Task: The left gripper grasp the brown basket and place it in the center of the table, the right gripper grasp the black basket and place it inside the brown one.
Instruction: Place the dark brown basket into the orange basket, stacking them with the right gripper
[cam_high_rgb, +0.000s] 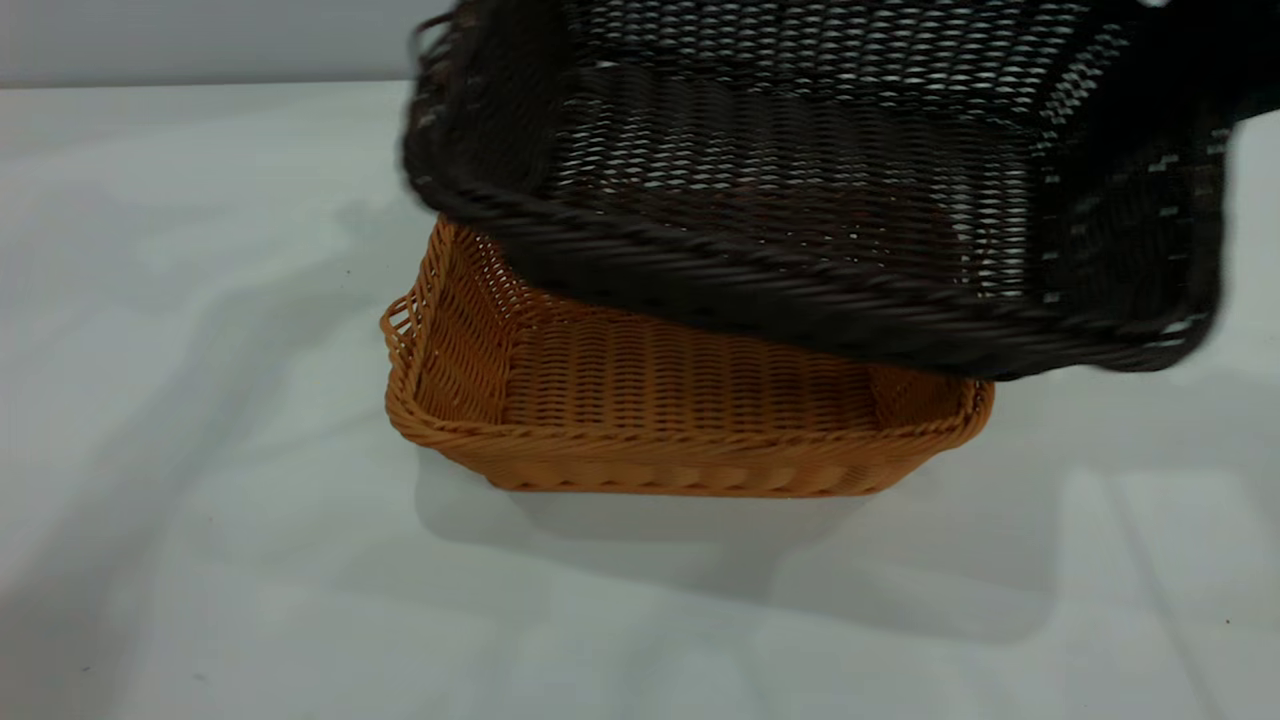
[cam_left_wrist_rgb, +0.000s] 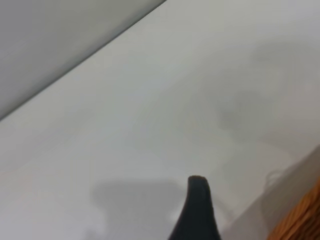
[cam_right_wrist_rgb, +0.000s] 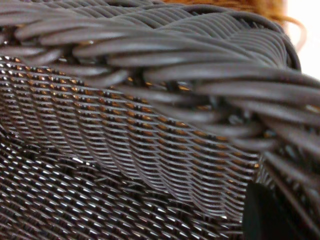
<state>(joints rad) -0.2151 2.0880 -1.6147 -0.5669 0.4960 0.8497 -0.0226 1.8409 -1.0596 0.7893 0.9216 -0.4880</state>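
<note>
The black basket (cam_high_rgb: 800, 190) hangs tilted in the air, its near rim over the far side of the brown basket (cam_high_rgb: 660, 400). The brown basket stands flat on the table (cam_high_rgb: 200, 400) near the middle. In the right wrist view the black basket's braided rim (cam_right_wrist_rgb: 165, 65) fills the frame, and one dark finger (cam_right_wrist_rgb: 270, 215) of my right gripper lies against the basket wall, holding it. In the left wrist view one dark finger (cam_left_wrist_rgb: 197, 210) of my left gripper (cam_left_wrist_rgb: 245, 205) hovers over bare table, empty. A corner of the brown basket (cam_left_wrist_rgb: 305, 222) shows beside it.
The pale tabletop stretches wide to the left, right and front of the baskets. A grey wall (cam_high_rgb: 200, 40) runs along the table's far edge. Shadows of the baskets and arms fall on the table.
</note>
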